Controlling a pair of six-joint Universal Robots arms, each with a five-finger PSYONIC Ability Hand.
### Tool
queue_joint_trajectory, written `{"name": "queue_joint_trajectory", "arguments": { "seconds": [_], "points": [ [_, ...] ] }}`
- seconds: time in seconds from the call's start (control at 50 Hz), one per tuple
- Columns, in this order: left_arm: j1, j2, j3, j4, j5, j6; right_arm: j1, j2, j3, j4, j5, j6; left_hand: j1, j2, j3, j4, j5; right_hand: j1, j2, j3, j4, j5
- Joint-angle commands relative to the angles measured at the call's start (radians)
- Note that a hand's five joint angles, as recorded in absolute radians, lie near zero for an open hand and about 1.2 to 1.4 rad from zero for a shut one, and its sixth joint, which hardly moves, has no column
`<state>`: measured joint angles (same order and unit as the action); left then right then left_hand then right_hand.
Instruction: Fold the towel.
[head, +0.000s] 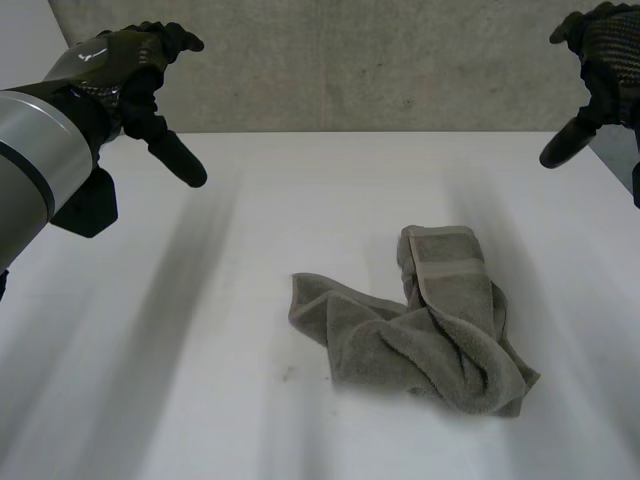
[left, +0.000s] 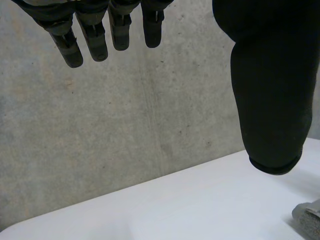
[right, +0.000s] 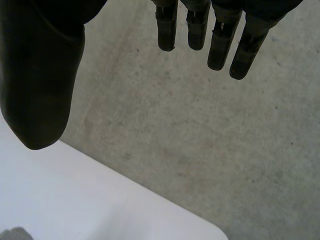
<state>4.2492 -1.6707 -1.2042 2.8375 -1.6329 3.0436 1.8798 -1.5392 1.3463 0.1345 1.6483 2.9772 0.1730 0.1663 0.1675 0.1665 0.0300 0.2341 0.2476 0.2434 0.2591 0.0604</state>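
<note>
A grey-green towel (head: 430, 325) lies crumpled on the white table (head: 200, 380), right of the middle, with one hemmed end turned up toward the back. My left hand (head: 130, 75) hangs high above the table's back left, open and empty, fingers (left: 95, 35) straight and thumb spread. My right hand (head: 600, 60) is raised at the back right, also open with nothing in it; its fingers (right: 220, 35) point toward the wall. Both hands are well clear of the towel. A bit of the towel (left: 309, 217) peeks in below the left thumb.
A grey concrete wall (head: 350, 60) runs behind the table's far edge. Bare white tabletop spreads to the left of the towel and in front of it.
</note>
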Motion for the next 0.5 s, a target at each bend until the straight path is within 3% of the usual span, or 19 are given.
{"name": "queue_joint_trajectory", "arguments": {
  "seconds": [0.02, 0.34, 0.5],
  "points": [
    [0.0, 0.002, 0.002, -0.018, -0.015, 0.001, -0.007, 0.016, -0.019, 0.036, 0.015, -0.009, 0.002, 0.009, 0.008, 0.009, -0.029, -0.06, -0.073, -0.069, -0.085, -0.06],
    [0.0, 0.002, 0.005, -0.02, -0.019, 0.023, -0.022, 0.018, -0.03, 0.068, -0.004, -0.011, 0.002, 0.009, 0.008, 0.009, -0.029, -0.06, -0.073, -0.069, -0.085, -0.06],
    [0.0, 0.0, 0.0, -0.02, -0.022, 0.024, -0.042, 0.045, -0.049, 0.123, -0.082, -0.012, 0.002, 0.009, 0.008, 0.009, -0.029, -0.06, -0.073, -0.069, -0.085, -0.06]
  ]
}}
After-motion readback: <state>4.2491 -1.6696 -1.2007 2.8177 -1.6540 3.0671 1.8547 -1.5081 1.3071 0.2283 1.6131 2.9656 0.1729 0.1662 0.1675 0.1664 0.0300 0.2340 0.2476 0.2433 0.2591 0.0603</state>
